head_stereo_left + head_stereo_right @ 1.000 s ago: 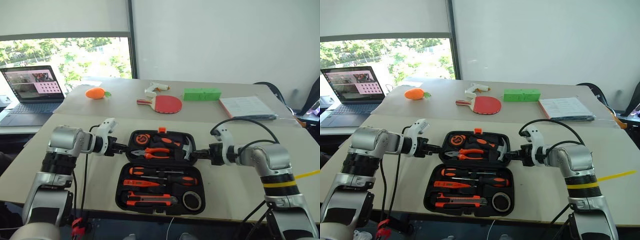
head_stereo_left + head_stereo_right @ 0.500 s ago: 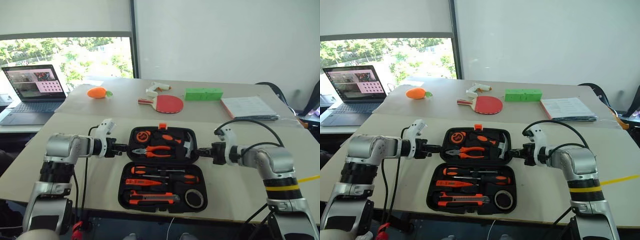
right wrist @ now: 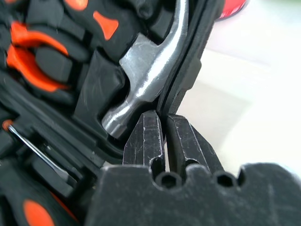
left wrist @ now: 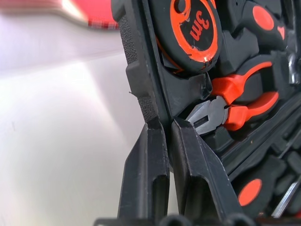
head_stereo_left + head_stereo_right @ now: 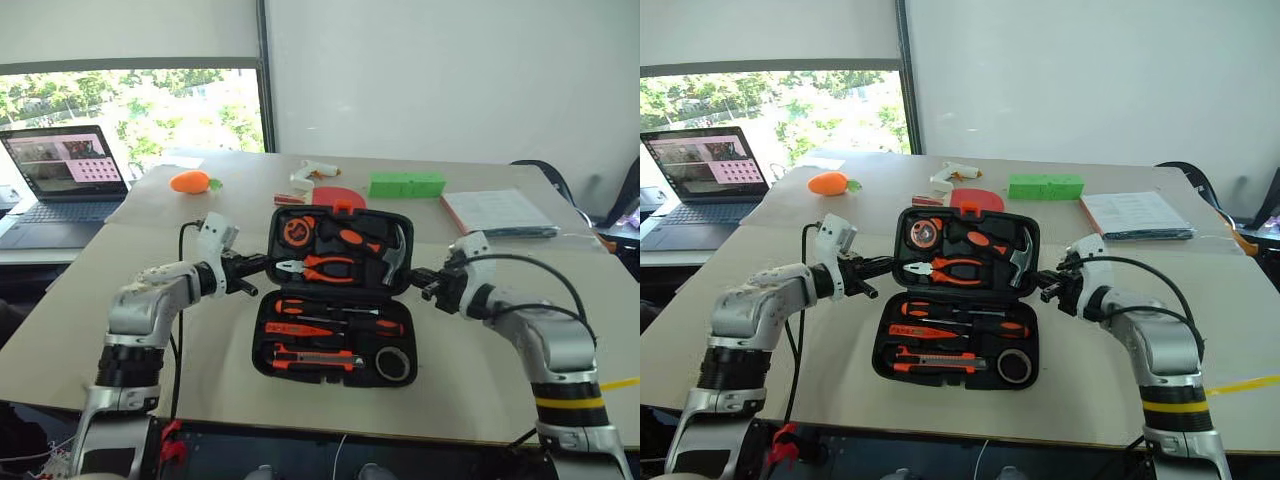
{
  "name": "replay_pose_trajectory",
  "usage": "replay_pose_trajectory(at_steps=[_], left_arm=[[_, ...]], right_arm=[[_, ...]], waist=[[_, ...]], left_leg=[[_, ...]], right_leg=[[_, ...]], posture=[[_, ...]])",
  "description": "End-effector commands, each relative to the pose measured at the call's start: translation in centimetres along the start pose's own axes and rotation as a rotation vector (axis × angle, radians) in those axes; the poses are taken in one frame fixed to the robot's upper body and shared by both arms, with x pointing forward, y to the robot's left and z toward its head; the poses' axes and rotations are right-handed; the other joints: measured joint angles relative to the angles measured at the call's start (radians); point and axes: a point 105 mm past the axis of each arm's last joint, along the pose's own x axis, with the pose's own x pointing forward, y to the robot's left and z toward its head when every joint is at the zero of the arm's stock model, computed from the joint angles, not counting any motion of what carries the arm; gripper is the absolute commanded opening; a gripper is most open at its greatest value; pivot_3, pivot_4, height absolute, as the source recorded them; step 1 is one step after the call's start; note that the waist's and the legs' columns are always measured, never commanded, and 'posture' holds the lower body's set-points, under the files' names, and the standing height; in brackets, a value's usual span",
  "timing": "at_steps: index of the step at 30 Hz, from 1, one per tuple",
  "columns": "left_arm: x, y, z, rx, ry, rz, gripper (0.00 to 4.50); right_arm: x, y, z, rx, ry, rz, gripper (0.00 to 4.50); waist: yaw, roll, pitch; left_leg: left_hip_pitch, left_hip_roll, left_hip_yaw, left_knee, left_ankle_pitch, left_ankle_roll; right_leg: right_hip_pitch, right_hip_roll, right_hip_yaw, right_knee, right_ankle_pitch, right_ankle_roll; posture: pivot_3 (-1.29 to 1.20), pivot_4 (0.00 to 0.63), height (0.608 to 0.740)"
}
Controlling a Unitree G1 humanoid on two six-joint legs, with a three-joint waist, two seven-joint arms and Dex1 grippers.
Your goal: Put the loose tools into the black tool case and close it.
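Your case (image 5: 335, 300) sits open near the front edge of the table (image 5: 90, 300), its long axis running side to side, with the lid (image 5: 340, 250) tilted partway up off the table at the far side and the base lying flat toward you. Both grippers are pinching that lid by its side rims: the left gripper (image 5: 262, 263) is pressed together on the lid's left edge, beside the pliers (image 4: 235, 101) and the tape measure (image 4: 190, 28), and the right gripper (image 5: 420, 283) is pressed together on the right edge, just beside the hammer (image 3: 150, 80). The two arms are about equally placed, one at each end of the lid, so neither has the advantage. The screwdrivers (image 5: 340, 310), the knife (image 5: 310, 357) and the tape roll (image 5: 391, 364) all appear seated in the base, so the packing looks done and only the closing remains. What matters for you is the hinge: it runs side to side between the two halves, parallel to the line joining your grippers, and the base lies nearer the robot than the lid. Closing likely means swinging both ends up and over toward yourself together, evenly, or the lid may twist or drag the base.
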Motion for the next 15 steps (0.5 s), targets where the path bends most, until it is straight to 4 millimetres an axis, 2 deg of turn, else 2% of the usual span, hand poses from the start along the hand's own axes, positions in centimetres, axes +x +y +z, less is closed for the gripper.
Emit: replay_pose_trajectory(at_steps=[1, 4, 7, 11, 15], left_arm=[[0.3, -1.2, 1.9, 0.193, -0.135, 0.001, 0.0], [-0.2, -0.3, 0.9, 0.251, -0.145, 0.077, 0.0], [-0.7, -0.2, 0.2, 0.301, -0.155, 0.104, 0.0], [-2.2, -0.2, -1.4, 0.318, -0.138, 0.131, 0.0], [-3.9, 0.0, -2.2, 0.306, -0.113, 0.149, 0.0]], right_arm=[[-0.3, 3.1, 3.7, -0.297, -0.211, 0.073, 0.05], [-0.9, 3.8, 3.0, -0.451, -0.234, 0.07, 0.05], [-1.5, 4.3, 2.4, -0.502, -0.252, 0.067, 0.05], [-2.9, 5.1, 0.9, -0.637, -0.26, 0.071, 0.05], [-3.7, 5.0, 0.2, -0.709, -0.259, 0.051, 0.05]], waist=[[0.0, 0.0, 0.0], [-0.001, 0.0, 0.0], [-0.003, 0.0, 0.0], [-0.004, 0.0, 0.0], [-0.009, 0.0, 0.0]], left_leg=[[0.0, 0.0, 0.0, 0.0, 0.0, 0.0], [0.0, 0.0, 0.001, 0.0, 0.0, 0.0], [0.002, 0.001, 0.001, 0.0, 0.0, 0.0], [0.004, 0.001, 0.001, 0.0, 0.0, 0.0], [0.009, 0.002, 0.002, -0.001, 0.0, 0.0]], right_leg=[[0.0, 0.0, 0.0, 0.0, 0.0, 0.0], [0.0, 0.0, 0.001, 0.0, 0.0, 0.0], [0.001, 0.001, 0.001, 0.0, 0.001, -0.001], [0.003, 0.001, 0.001, 0.001, 0.001, -0.001], [0.006, 0.001, 0.002, 0.001, 0.001, -0.001]], posture=[[0.0, 0.15, 0.738], [0.0, 0.15, 0.738], [0.0, 0.15, 0.738], [0.0, 0.15, 0.738], [0.0, 0.15, 0.738]])
